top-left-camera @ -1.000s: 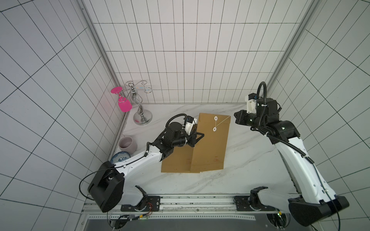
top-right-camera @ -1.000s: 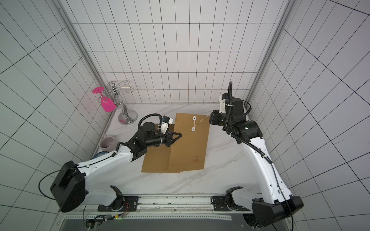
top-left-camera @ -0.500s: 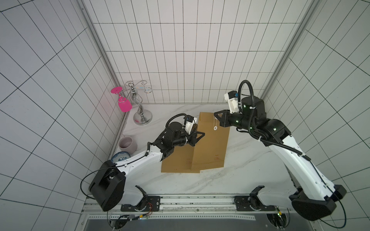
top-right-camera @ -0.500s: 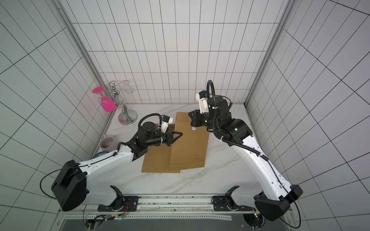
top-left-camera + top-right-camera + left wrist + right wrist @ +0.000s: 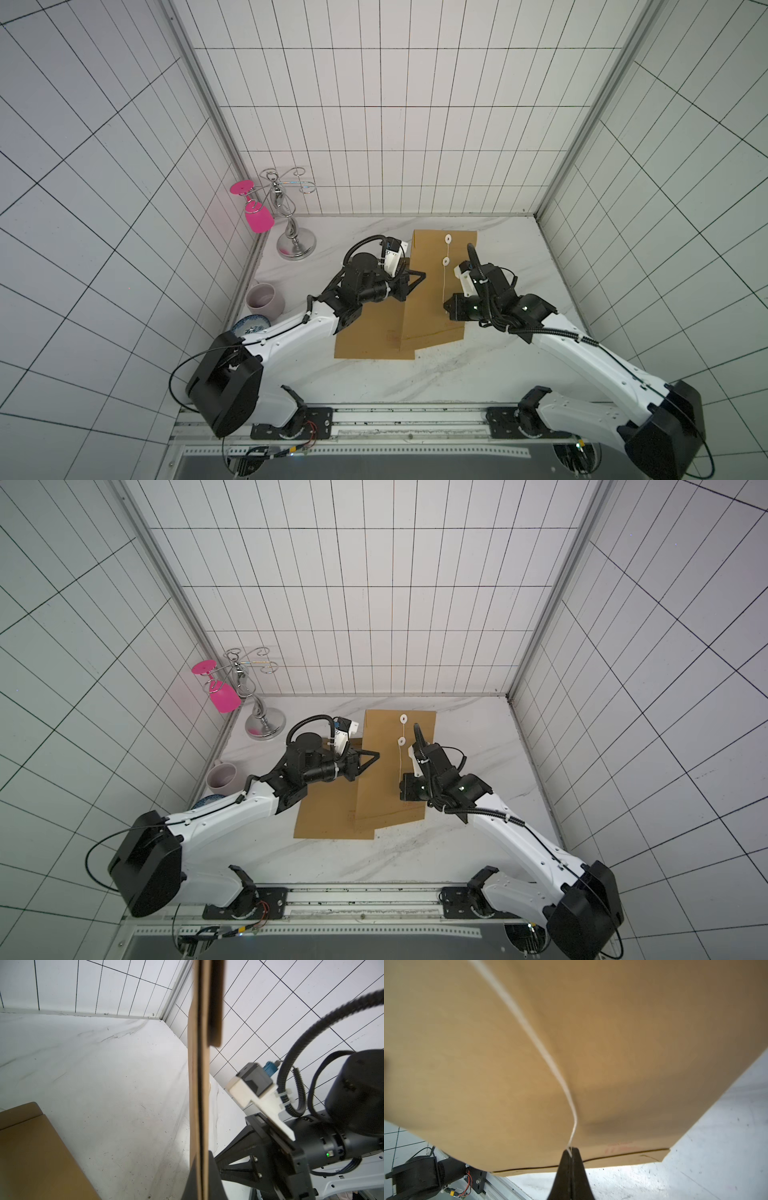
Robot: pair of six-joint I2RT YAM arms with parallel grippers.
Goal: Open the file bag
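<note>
The file bag [image 5: 432, 299] is a brown paper envelope, held raised over the marble table in both top views. Two white closure discs [image 5: 448, 238] sit near its far end. A white string [image 5: 444, 282] runs straight from the nearer disc toward the front. My right gripper [image 5: 445, 306] is shut on the string's end, which the right wrist view shows pinched at the fingertips [image 5: 571, 1152]. My left gripper [image 5: 423, 275] is shut on the bag's left edge. In the left wrist view that edge [image 5: 199, 1084] stands between the closed jaws of the left gripper [image 5: 202, 1180].
A second brown envelope [image 5: 365, 338] lies flat under the left forearm. At the back left stand a metal glass rack [image 5: 293, 241] with a pink glass [image 5: 258, 219], a mauve cup [image 5: 264, 297] and a patterned bowl [image 5: 251, 324]. Tiled walls close in three sides.
My right arm has swung from the bag's far right corner toward the front over the bag, drawing the string out straight. The left arm has kept its grip and place.
</note>
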